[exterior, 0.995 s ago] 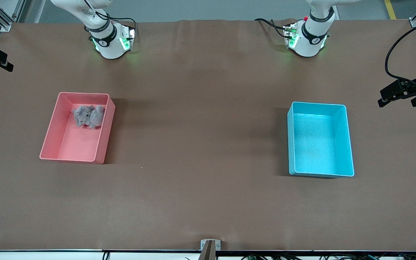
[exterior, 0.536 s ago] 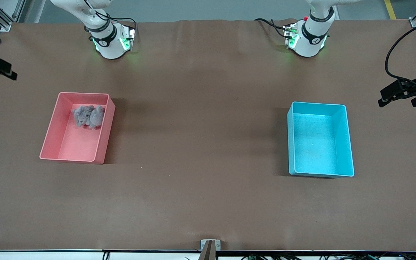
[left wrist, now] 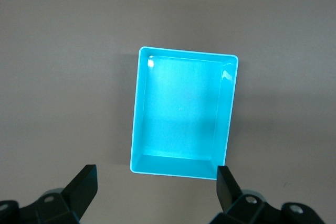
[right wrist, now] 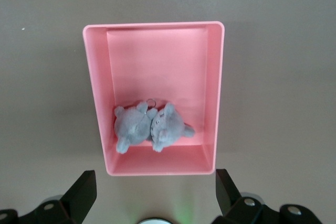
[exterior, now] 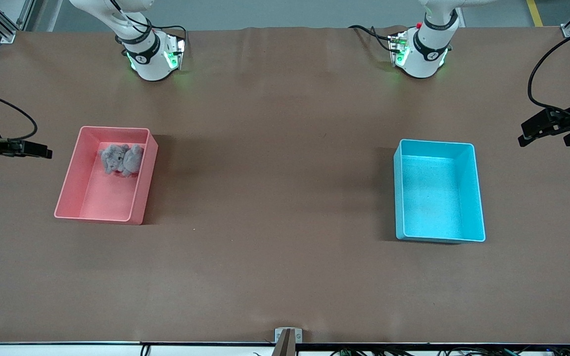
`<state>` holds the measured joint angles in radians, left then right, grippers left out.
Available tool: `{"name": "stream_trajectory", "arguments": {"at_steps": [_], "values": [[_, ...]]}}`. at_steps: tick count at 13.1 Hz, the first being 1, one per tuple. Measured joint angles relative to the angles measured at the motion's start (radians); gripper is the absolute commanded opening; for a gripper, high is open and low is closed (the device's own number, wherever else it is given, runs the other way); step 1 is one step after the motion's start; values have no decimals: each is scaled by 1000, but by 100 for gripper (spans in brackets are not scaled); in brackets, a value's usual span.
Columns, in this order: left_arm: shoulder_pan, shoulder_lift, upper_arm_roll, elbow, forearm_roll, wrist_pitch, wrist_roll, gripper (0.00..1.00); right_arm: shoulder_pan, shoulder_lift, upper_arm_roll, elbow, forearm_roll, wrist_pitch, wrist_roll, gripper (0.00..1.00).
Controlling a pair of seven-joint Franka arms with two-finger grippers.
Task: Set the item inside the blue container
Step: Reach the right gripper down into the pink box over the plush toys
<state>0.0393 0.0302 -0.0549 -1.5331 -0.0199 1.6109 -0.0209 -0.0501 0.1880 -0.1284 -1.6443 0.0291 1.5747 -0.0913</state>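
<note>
The item is a grey plush toy (exterior: 121,159) (right wrist: 149,127) lying in the pink bin (exterior: 114,128) (right wrist: 152,24), in the part nearer the robot bases. The blue container (exterior: 438,143) (left wrist: 186,52) stands empty toward the left arm's end of the table. My right gripper (exterior: 47,152) (right wrist: 155,174) hangs open and empty over bare table beside the pink bin, at the right arm's end. My left gripper (exterior: 542,142) (left wrist: 156,171) hangs open and empty over the table beside the blue container, at the left arm's end.
The two arm bases (exterior: 149,54) (exterior: 423,49) stand along the table's edge farthest from the front camera. A small metal bracket (exterior: 287,336) sits at the edge nearest it. Brown table surface (exterior: 275,173) stretches between the two bins.
My right gripper has come in from the table's end toward the pink bin. The left arm, both bins and the plush toy have stayed put.
</note>
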Motion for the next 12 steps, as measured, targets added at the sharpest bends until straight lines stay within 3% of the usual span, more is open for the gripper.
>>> {"name": "stream_trajectory", "arguments": {"at_steps": [5,12], "values": [[0,0,0,0,0,0,0,100,-52,-16,-3,-379,68,309,27,100],[-4,0,-3,0,0,0,0,100,-37,-54,7,-617,67,535,158,99]]}}
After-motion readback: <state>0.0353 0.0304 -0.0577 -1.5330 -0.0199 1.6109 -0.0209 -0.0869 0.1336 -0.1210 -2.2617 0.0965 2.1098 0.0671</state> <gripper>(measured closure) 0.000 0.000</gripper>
